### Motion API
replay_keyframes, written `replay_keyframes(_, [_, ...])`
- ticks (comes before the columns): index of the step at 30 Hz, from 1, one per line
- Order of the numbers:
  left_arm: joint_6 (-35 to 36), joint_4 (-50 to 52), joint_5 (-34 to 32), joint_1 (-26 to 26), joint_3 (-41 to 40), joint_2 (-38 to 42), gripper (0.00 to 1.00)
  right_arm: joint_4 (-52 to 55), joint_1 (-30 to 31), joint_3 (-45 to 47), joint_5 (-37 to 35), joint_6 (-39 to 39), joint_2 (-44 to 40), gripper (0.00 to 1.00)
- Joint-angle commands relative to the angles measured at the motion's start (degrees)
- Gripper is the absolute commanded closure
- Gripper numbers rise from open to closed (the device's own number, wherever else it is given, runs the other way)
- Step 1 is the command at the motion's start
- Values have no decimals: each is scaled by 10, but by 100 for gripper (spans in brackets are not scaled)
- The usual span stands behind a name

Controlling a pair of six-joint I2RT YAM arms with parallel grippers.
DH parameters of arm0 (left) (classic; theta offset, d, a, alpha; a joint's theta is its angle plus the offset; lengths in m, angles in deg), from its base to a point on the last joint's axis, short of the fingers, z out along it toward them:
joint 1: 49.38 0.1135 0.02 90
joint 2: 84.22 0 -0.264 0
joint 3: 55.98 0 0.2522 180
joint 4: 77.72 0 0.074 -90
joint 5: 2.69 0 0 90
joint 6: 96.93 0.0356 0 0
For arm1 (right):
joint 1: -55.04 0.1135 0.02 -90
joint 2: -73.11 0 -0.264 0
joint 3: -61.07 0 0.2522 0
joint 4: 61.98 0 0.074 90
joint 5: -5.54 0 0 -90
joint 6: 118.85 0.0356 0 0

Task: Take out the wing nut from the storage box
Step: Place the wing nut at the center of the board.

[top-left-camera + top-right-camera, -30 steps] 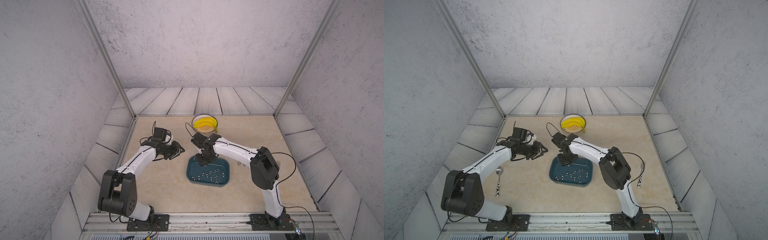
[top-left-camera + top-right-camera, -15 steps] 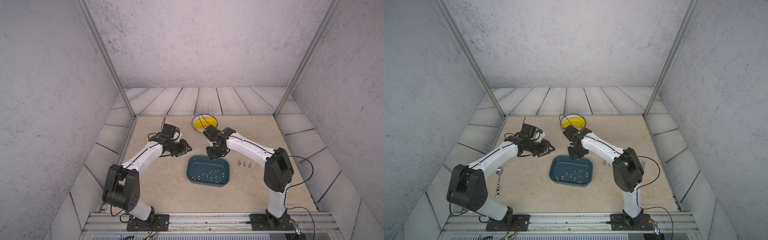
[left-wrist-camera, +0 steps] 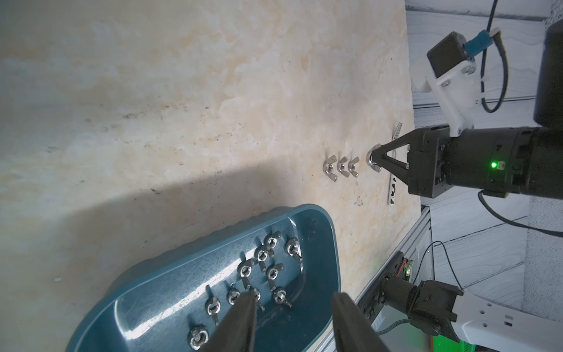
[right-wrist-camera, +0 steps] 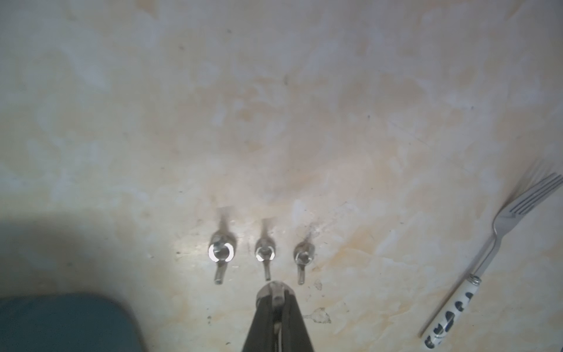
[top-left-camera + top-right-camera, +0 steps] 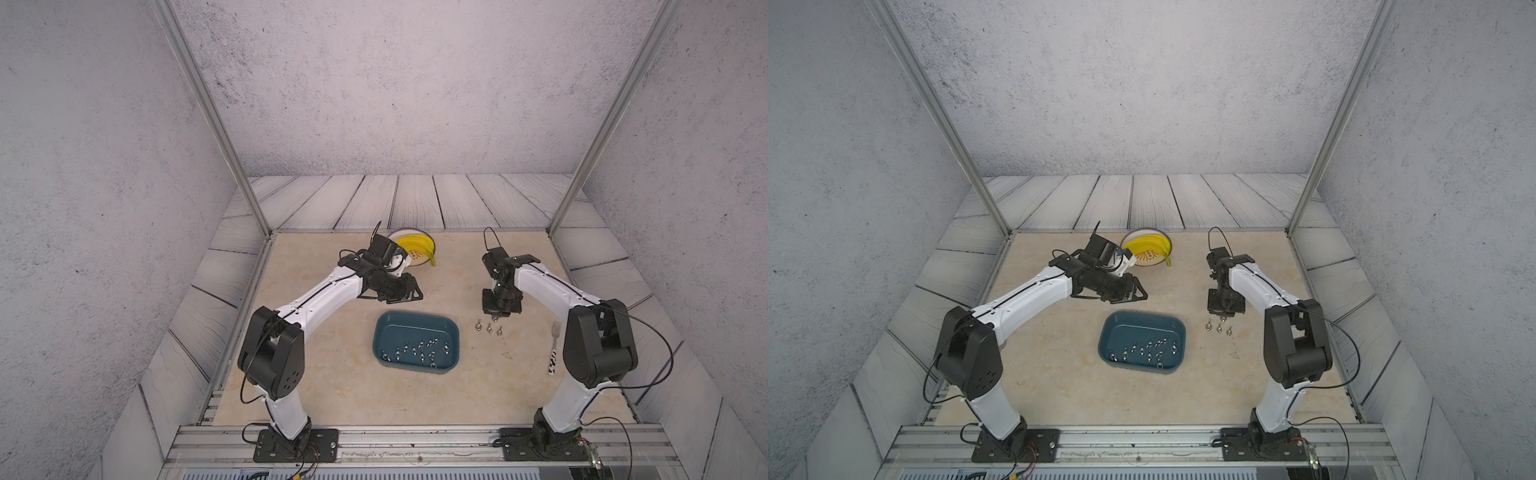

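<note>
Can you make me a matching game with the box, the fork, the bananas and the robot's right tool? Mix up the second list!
Things:
1. storage box
2. fork
3. bananas
4. right tool

Descriptions:
A. yellow, on a round plate
B. shut on a wing nut
C. spotted handle, lying on the table
D. dark teal, many wing nuts inside

Pairs: 1-D, 2-C, 3-A, 4-B

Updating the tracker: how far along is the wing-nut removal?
Done: three small steel wing nuts sit in a row beside the dark teal plastic storage box. In hand: right hand shut on a fourth wing nut, close by them. Left: roughly ten nuts inside the box.
</note>
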Motion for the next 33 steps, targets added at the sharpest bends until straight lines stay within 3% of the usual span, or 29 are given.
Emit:
replay_keyframes(1, [14, 24, 8, -4, 18, -12, 52, -14, -35, 22, -4, 15, -4, 100])
replay_keyframes(6, [17, 24, 7, -5, 18, -16, 52, -16, -73, 44, 2, 14, 3, 100])
replay_keyframes(27, [8, -6, 21, -5, 1, -27, 52, -38, -85, 83, 12, 33, 45, 100])
replay_keyframes(33, [11, 1, 26, -5, 1, -28, 52, -39, -85, 107, 3, 36, 18, 87])
